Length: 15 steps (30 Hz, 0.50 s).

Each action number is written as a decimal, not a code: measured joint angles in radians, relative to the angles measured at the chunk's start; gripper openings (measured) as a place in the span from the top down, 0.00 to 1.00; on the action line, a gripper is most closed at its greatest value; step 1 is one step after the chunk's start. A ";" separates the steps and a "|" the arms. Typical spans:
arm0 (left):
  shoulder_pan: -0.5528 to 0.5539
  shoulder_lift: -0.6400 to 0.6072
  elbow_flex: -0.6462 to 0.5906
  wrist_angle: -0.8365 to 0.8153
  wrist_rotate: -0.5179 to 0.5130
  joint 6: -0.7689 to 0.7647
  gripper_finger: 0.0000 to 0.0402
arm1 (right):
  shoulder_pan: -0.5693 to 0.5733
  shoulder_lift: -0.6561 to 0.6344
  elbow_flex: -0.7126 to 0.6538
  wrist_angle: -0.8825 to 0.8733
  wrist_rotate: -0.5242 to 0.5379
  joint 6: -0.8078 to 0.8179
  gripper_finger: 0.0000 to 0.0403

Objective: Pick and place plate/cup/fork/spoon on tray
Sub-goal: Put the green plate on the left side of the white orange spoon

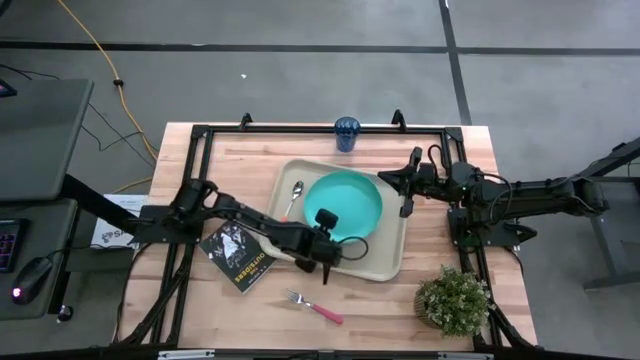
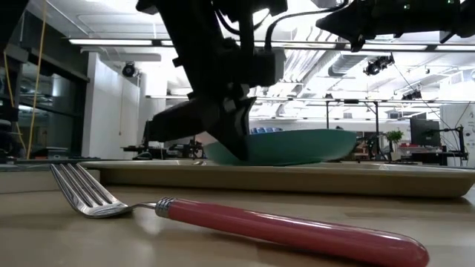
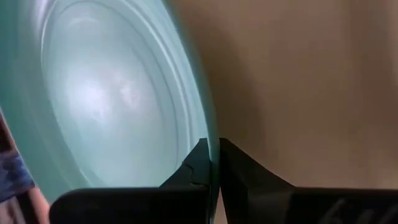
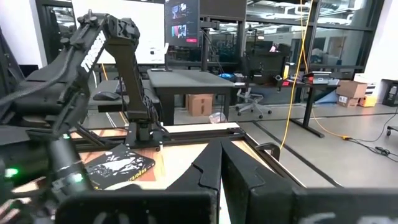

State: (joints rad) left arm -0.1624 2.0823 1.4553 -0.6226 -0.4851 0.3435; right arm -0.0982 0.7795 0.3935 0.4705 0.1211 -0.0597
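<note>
The turquoise plate (image 1: 350, 200) is over the middle of the beige tray (image 1: 385, 262). My left gripper (image 1: 326, 247) is shut on the plate's near rim. The silvery spoon (image 1: 294, 197) lies on the tray, left of the plate. The pink-handled fork (image 1: 316, 305) lies on the table in front of the tray, and shows close up in the low view (image 2: 223, 219). The dark blue cup (image 1: 347, 133) stands at the table's far edge. My right gripper (image 1: 406, 203) is shut and empty, held above the tray's right edge. My left gripper pinches the plate's rim (image 3: 211, 134) at its near left part, one finger inside the plate (image 3: 193, 168) and one outside it (image 3: 245, 171). The fingers come from the table's near left, slanting down. The tray's rim hides whether the plate's underside (image 2: 297, 157) touches the tray.
A black booklet (image 1: 238, 256) lies on the table left of the tray, under my left arm. A small potted plant (image 1: 455, 298) stands at the near right corner. A black frame runs round the table's edges. Bare wood shows around the fork.
</note>
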 joint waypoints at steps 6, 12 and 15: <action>-0.016 0.000 0.000 0.005 0.050 -0.037 1.00 | 0.000 0.000 0.000 -0.001 0.000 0.000 1.00; -0.015 0.000 -0.001 0.006 0.042 -0.079 1.00 | 0.000 0.000 0.000 -0.002 0.000 0.010 1.00; -0.015 0.000 -0.001 0.002 0.055 -0.079 1.00 | 0.000 0.000 0.000 -0.002 0.000 0.010 1.00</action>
State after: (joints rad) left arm -0.1772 2.0823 1.4548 -0.6201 -0.4298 0.2644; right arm -0.0982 0.7795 0.3935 0.4682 0.1211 -0.0502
